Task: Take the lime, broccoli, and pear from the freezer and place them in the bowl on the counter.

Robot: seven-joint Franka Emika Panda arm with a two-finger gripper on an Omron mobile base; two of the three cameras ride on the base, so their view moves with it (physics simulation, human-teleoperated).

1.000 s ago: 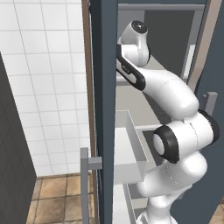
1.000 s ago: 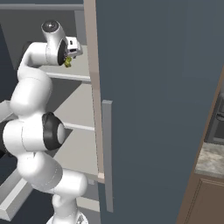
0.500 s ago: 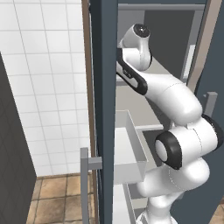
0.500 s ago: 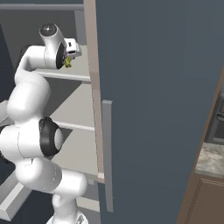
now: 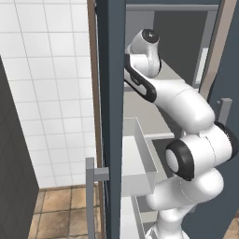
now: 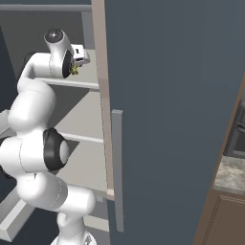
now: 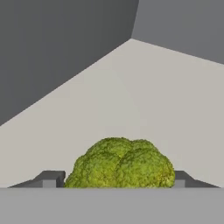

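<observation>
Three views to go through, each read from left to right. From the left base camera: white tiled wall (image 5: 46, 93) at the left, then the dark blue-grey edge of the freezer (image 5: 111, 93) with a grey bar handle (image 5: 89, 196) low on it, then a white bin on the inside of the open door, then the white arm (image 5: 186, 105) reaching up and in over a pale shelf. From the right base camera: the arm at the left, bent up to the upper shelf (image 6: 81, 83), with the gripper (image 6: 75, 68) at the shelf's near part and a scrap of yellow-green broccoli (image 6: 74, 71) showing at it; right of that the wide closed door (image 6: 172, 95) beside the freezer, with a second grey bar handle (image 6: 117, 167); at the far right a strip of mottled stone counter (image 6: 232, 174) over a brown cabinet (image 6: 225, 220). From the hand camera: one dark finger tip (image 7: 54, 178) at the lower left, the lumpy broccoli resting on the pale shelf floor in the middle, the other tip at the lower right. Jaws drawn in onto the broccoli, partly parted by its width, one tip touching each flank. Grey freezer walls behind, meeting in a corner at the top.
</observation>
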